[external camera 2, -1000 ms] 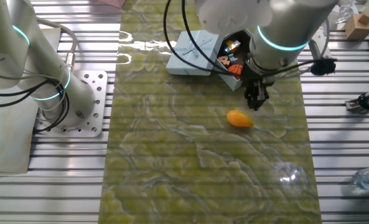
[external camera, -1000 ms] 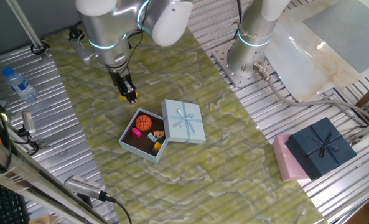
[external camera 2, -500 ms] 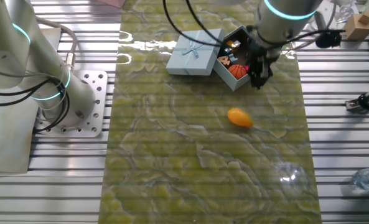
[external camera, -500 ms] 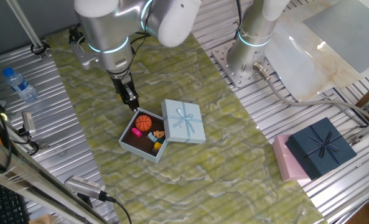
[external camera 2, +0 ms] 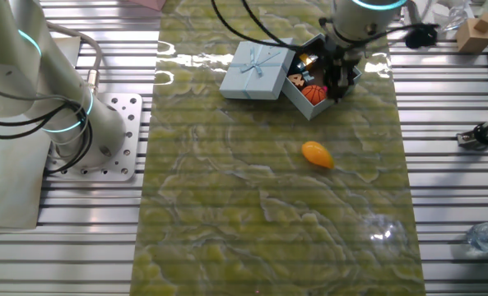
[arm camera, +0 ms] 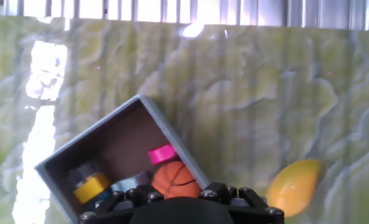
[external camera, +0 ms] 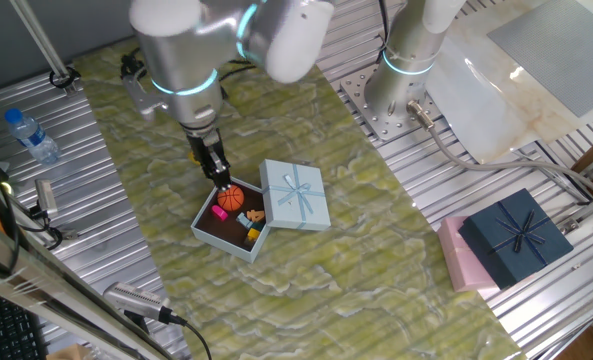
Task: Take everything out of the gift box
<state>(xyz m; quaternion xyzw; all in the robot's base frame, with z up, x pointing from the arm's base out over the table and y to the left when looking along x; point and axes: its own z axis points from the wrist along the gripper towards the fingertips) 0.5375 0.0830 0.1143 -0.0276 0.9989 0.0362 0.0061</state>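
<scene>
The pale-blue gift box (external camera: 208,231) (external camera 2: 352,76) (arm camera: 103,144) lies open on the green cloth, its bowed lid (external camera: 296,194) (external camera 2: 258,69) lying beside it. Inside are an orange basketball (external camera: 231,196) (external camera 2: 313,94) (arm camera: 173,180), a magenta piece (external camera: 219,212) (arm camera: 162,154) and small yellow and orange bits (external camera: 252,226) (arm camera: 91,186). A yellow-orange mango (external camera 2: 317,154) (arm camera: 294,185) lies free on the cloth, outside the box. My gripper (external camera: 220,178) (external camera 2: 336,90) hangs just over the box edge by the basketball, open and holding nothing. The hand view shows its dark body (arm camera: 181,210), the open box and the mango.
A navy box with a bow (external camera: 514,238) rests on a pink box (external camera: 461,264) at the right. A water bottle (external camera: 31,135) (external camera 2: 484,234) lies off the cloth. A second arm's base (external camera: 401,70) (external camera 2: 71,123) stands beside the cloth.
My gripper has moved away from the mango and over to the gift box, ending above the basketball corner. The mango has stayed where it lay on the cloth.
</scene>
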